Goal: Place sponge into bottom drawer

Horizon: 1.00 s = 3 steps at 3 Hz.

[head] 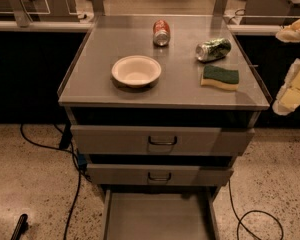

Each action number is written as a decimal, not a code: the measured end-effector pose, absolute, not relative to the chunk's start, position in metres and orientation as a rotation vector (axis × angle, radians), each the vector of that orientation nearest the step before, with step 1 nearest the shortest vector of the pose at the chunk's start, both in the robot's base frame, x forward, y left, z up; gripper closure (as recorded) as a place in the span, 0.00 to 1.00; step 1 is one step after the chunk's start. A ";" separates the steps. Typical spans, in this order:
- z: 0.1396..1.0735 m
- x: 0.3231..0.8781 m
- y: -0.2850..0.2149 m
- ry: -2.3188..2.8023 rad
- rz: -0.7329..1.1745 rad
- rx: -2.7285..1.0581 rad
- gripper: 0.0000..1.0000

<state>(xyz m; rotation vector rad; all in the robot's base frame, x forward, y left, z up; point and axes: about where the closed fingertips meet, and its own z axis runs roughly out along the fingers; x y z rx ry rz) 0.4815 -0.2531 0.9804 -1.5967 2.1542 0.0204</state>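
Note:
The sponge (220, 77), dark green on top with pale yellow foam below, lies flat on the right side of the grey cabinet top (105, 49). The bottom drawer (157, 219) is pulled out at the bottom of the view, and its flat grey floor is bare. My gripper (292, 91), a cream-coloured shape, hangs at the right edge of the view. It is beyond the cabinet's right side, apart from the sponge and well above the height of the cabinet top. It holds nothing that I can see.
A crushed green can (213, 49) lies just behind the sponge. A red can (161, 32) lies at the back centre and a white bowl (136, 70) stands left of centre. Two upper drawers (162, 141) are shut. Cables (75, 184) run over the speckled floor on both sides.

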 end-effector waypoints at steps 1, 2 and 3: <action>0.973 0.505 -0.259 2.156 0.102 -1.562 0.00; 0.958 0.528 -0.255 2.163 0.168 -1.562 0.00; 0.934 0.546 -0.247 2.187 0.230 -1.559 0.00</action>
